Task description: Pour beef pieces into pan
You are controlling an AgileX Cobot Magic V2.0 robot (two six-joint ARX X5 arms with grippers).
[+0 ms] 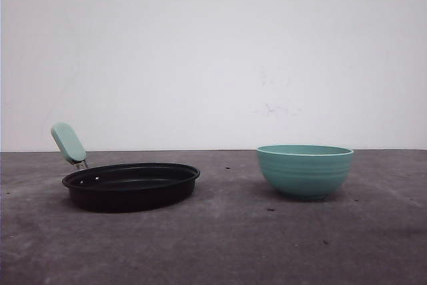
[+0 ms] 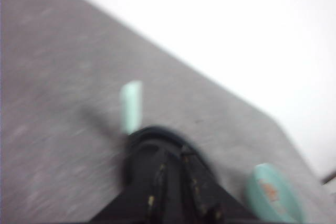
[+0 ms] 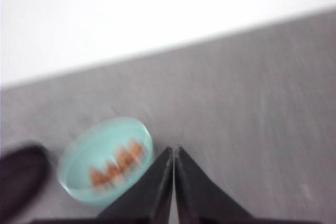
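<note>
The black pan [image 1: 131, 185] sits on the left of the table, its mint-green handle [image 1: 69, 143] pointing up and back. The beef pieces [image 3: 118, 166] lie as a reddish-brown heap inside a teal bowl [image 3: 105, 161], which stands to the right of the pan [image 1: 305, 170]. My right gripper [image 3: 173, 151] is shut and empty, its tips hovering just beside the bowl's rim. The left wrist view is blurred. There my left gripper [image 2: 173, 156] hangs over the pan [image 2: 137, 148], near the handle [image 2: 131, 106]. Its dark fingers merge with the dark pan. The bowl [image 2: 273, 192] shows at the edge.
The table [image 1: 227, 245] is a grey, speckled surface running back to a plain white wall [image 1: 213, 45]. Open table lies between pan and bowl and in front of both. A dark pan edge [image 3: 21, 182] shows beside the bowl in the right wrist view.
</note>
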